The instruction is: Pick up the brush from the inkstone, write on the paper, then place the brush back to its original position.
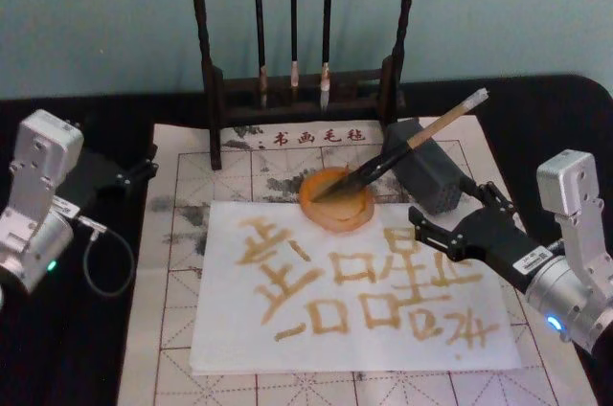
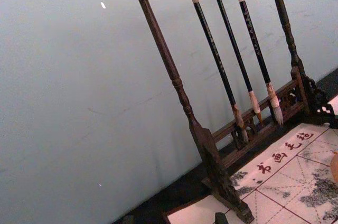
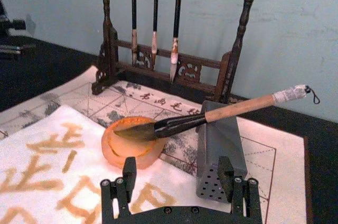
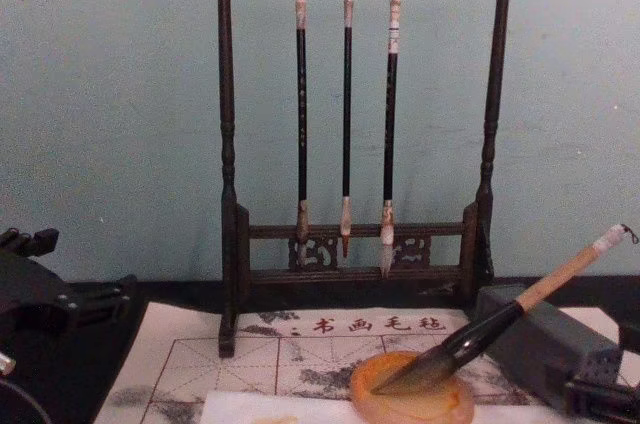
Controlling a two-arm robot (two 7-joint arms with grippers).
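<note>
The brush [image 1: 407, 149] lies slanted, its dark tip in the round orange inkstone [image 1: 321, 216] and its tan handle propped on a grey block [image 1: 426, 176]. In the right wrist view the brush [image 3: 211, 115] crosses from the inkstone [image 3: 132, 152] over the block [image 3: 219, 150]. The white paper [image 1: 345, 329] in front of the inkstone carries several orange-brown characters. My right gripper [image 1: 442, 219] hovers open and holds nothing at the paper's right edge, just short of the block; its two fingers [image 3: 128, 170] frame the inkstone and block. My left gripper [image 1: 134, 174] is parked off the mat's left side.
A dark wooden rack [image 1: 297, 90] holding three thin black-handled brushes [image 4: 346, 114] stands at the back of the gridded felt mat [image 1: 177, 253]. The black table [image 1: 96, 349] borders the mat. A cable loops beside the left arm [image 1: 101, 262].
</note>
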